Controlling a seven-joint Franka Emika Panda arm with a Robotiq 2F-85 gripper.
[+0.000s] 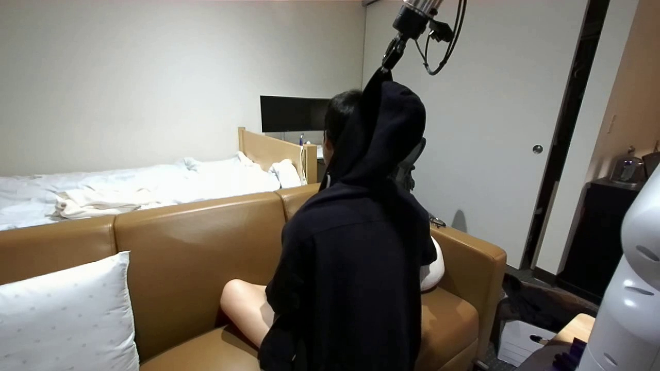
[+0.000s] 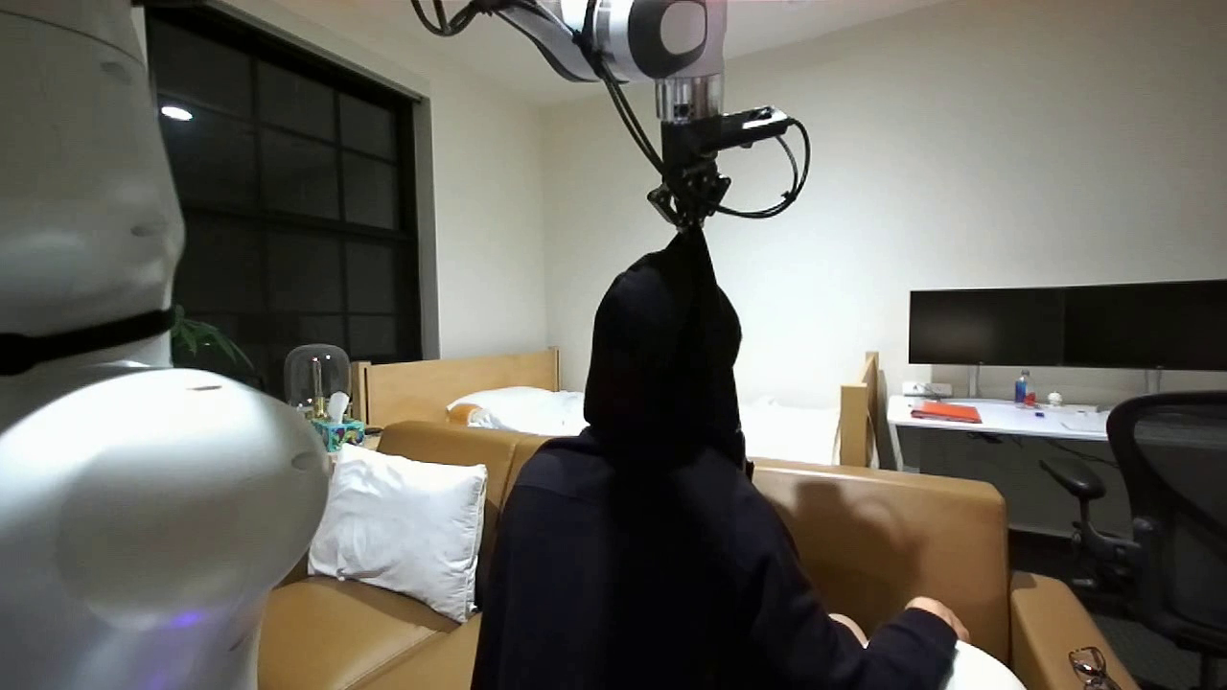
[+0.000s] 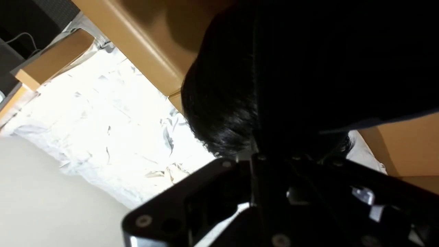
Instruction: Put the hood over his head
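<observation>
A person in a dark hoodie (image 1: 366, 278) sits on the sofa with the back to the cameras; the hoodie also shows in an exterior view (image 2: 613, 556). The black hood (image 1: 399, 126) is pulled up to a peak behind the head and also shows in an exterior view (image 2: 657, 355). The dark-haired head (image 1: 341, 111) is bare at its front and top; its hair (image 3: 223, 106) shows beside the hood (image 3: 325, 68) in the wrist view. My gripper (image 1: 385, 70) is above the head, shut on the hood's edge; it shows in an exterior view (image 2: 689, 226) and the wrist view (image 3: 255, 147).
The brown sofa back (image 1: 201, 237) runs in front of the person. White pillows (image 1: 67, 314) lie on the sofa. A bed (image 1: 154, 180) and monitors (image 2: 1064, 326) stand beyond. An office chair (image 2: 1169, 517) and glasses (image 2: 1090, 663) are by the armrest.
</observation>
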